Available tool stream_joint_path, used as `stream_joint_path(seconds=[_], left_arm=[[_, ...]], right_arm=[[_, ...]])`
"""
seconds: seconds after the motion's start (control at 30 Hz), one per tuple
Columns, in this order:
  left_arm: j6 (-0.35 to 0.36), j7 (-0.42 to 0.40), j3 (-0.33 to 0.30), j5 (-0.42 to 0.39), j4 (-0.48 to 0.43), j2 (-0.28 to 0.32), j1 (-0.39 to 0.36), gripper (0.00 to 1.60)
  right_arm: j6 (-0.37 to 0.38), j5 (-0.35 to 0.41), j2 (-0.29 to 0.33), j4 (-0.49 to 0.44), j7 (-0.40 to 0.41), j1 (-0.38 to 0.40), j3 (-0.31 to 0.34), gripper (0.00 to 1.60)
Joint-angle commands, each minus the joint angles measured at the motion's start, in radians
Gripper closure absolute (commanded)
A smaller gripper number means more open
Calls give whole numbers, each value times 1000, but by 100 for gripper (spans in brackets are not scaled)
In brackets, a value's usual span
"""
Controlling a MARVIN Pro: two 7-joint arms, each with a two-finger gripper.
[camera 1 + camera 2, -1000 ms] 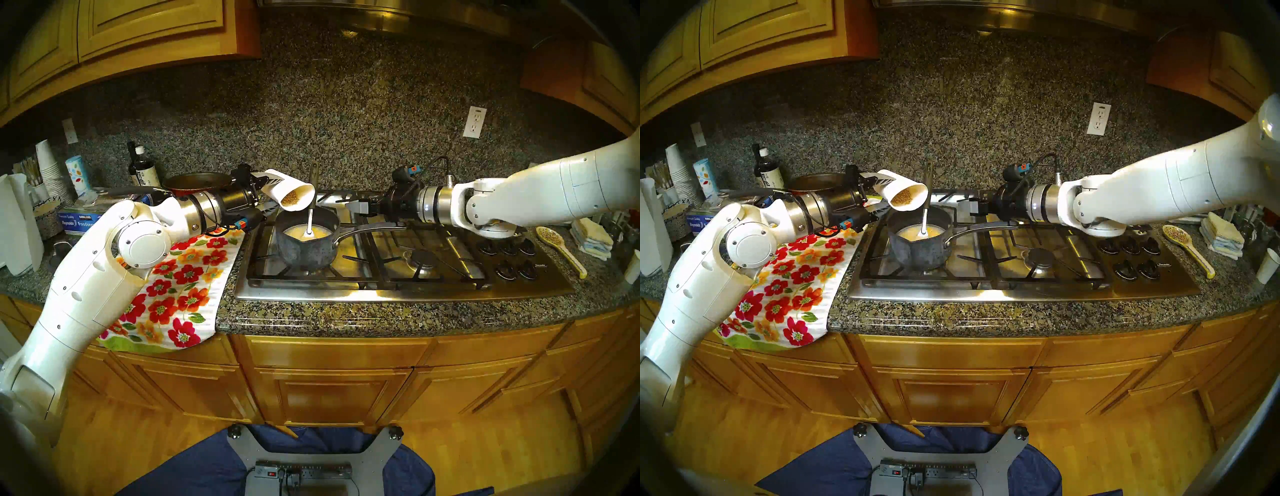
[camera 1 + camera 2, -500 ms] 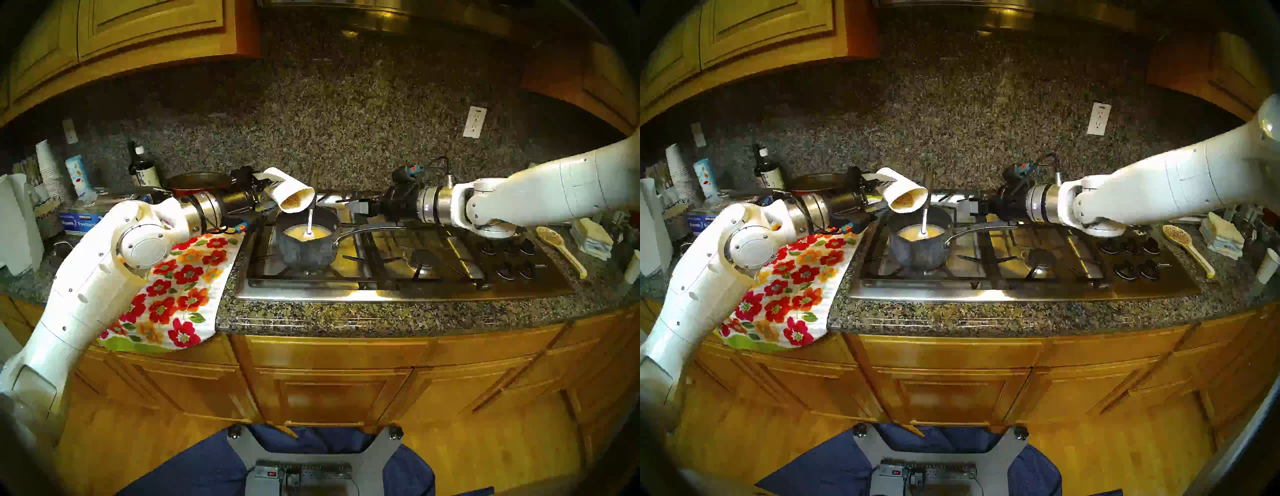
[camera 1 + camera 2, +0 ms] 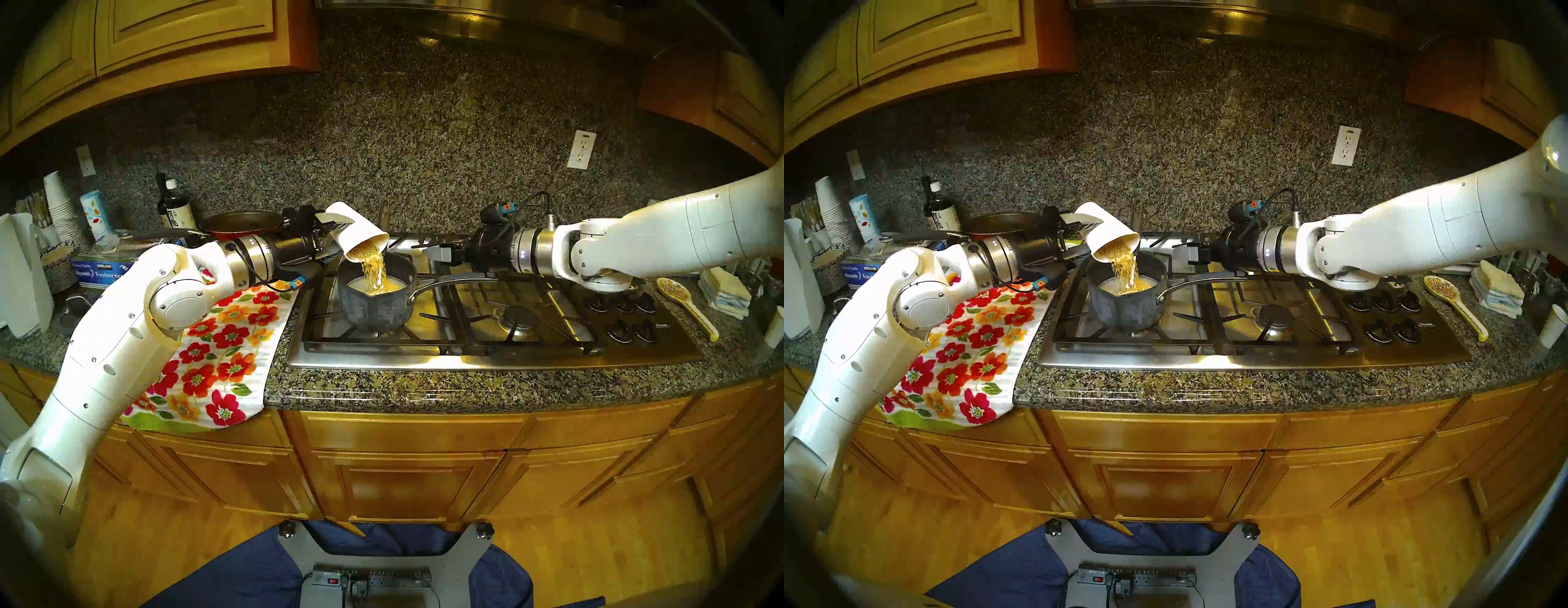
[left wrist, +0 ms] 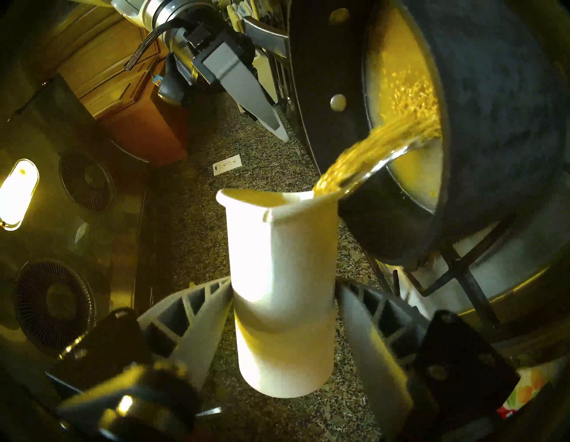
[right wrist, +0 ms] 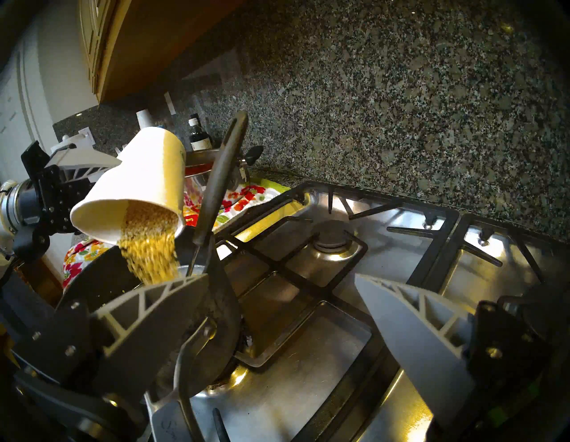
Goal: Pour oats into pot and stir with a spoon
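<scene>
Pot point(image 3: 375, 303) sits on the stove's point(image 3: 488, 335) front-left burner, handle running right. Left gripper point(image 4: 282, 311), clamped on a white cup point(image 3: 360, 233), tips its mouth down-right over the pot; oats point(image 3: 375, 271) stream in. Right gripper point(image 5: 277, 308) hangs wide apart, empty, above the pot handle. Spoon point(image 5: 220, 182) stands in the pot, handle slanting up toward the backsplash.

Speckled granite backsplash point(image 3: 424, 140), wooden upper cabinets point(image 3: 169, 34); white wall outlet point(image 3: 581, 149), wood floor point(image 3: 594, 560)
</scene>
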Motion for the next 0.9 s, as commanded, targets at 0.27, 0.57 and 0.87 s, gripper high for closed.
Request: stream_joint_path(seconds=[0.27,0.57,0.87], left_arm=[[-18,107,-28,118,0,-7,-40,70],[-25,186,-21,242,10,-6,-43,70],[-23,280,-11,355,32,-7,-45,69]], right_arm=[[-11,-2,1,9,1,36,16,0],[-11,-1,1,9,1,36,16,0],[-11,-2,1,9,1,36,16,0]])
